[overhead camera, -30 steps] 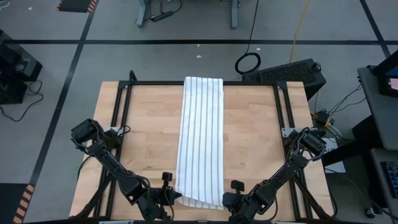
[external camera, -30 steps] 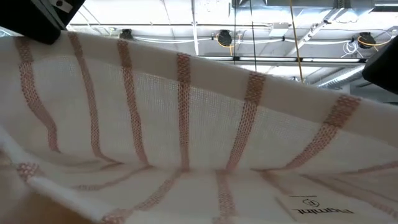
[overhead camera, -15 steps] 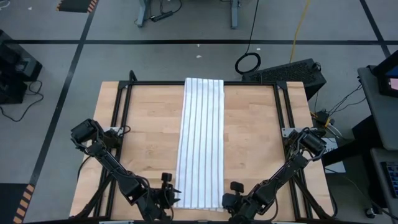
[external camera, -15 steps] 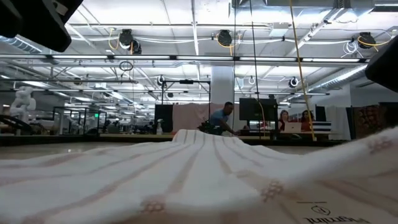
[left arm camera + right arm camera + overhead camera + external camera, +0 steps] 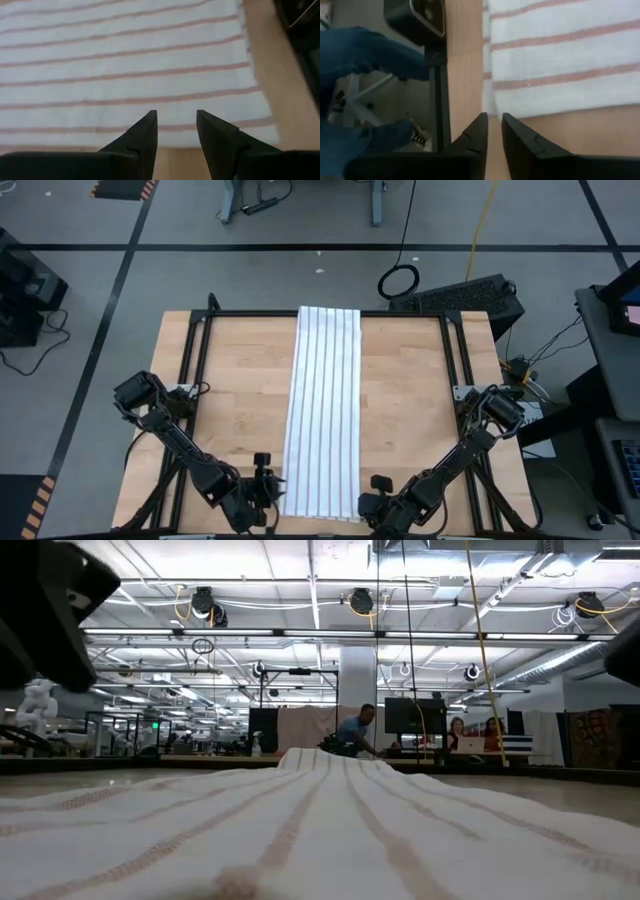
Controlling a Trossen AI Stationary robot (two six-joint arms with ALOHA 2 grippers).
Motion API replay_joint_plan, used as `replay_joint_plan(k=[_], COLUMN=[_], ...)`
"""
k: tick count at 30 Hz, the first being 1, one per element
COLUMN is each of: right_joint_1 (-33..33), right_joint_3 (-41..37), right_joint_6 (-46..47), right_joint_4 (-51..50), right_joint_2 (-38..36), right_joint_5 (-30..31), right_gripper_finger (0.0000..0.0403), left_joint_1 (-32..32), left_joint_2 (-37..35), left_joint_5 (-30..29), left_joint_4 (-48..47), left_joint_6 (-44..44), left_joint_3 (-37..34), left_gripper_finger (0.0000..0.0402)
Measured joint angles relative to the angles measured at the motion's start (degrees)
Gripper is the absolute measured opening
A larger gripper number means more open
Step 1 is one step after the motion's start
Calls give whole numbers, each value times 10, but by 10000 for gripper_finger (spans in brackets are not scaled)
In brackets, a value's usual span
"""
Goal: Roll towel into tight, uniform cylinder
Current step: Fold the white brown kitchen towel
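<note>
The white pinstriped towel (image 5: 322,410) lies flat as a long strip down the middle of the wooden table, from the far edge to the near edge; it also fills the low view (image 5: 320,830). My left gripper (image 5: 267,485) is open beside the towel's near left corner, its fingertips (image 5: 176,119) over the towel's long edge (image 5: 125,65). My right gripper (image 5: 377,485) stands over bare wood just off the towel's near right corner (image 5: 560,60), its fingers (image 5: 494,125) a narrow gap apart. Neither gripper holds anything.
A black frame (image 5: 200,330) runs along the table's sides and far edge. Bare wood (image 5: 230,390) lies on both sides of the towel. Something blue (image 5: 360,55) shows beyond the table's edge in the right wrist view. People sit in the room behind (image 5: 352,730).
The towel's near end, which hung lifted and folded back between the grippers, has dropped and spread flat toward the near edge; the rest stayed put. Both grippers have let go. My left gripper has drawn a little toward the table's left, off the towel.
</note>
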Motion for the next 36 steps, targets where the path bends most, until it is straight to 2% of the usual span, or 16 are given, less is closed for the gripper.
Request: replay_joint_plan(k=[6,8,10,15,17,25,36], right_joint_1=[3,4,7,12,12,14,13], right_joint_3=[0,0,0,0,0,0,0], right_joint_6=[1,1,-1,-1,-1,-20,19], right_joint_4=[-1,-4,-3,3,19,96,111], right_joint_2=[-3,-3,-3,-1,3,35,69], right_joint_5=[-42,-38,-8,103,121,131,135], right_gripper_finger=[94,99,99,82,69,4,3], left_joint_1=[-6,-12,-18,-30,-31,-42,-49], left_joint_2=[0,0,0,26,47,112,78], left_joint_5=[2,1,-2,-1,1,14,19], left_joint_4=[7,37,76,142,158,177,154], left_joint_6=[-32,-26,-12,15,13,-17,20], left_joint_3=[-16,-16,-16,-15,-15,-15,-15], left_gripper_finger=[143,143,143,143,143,143,143])
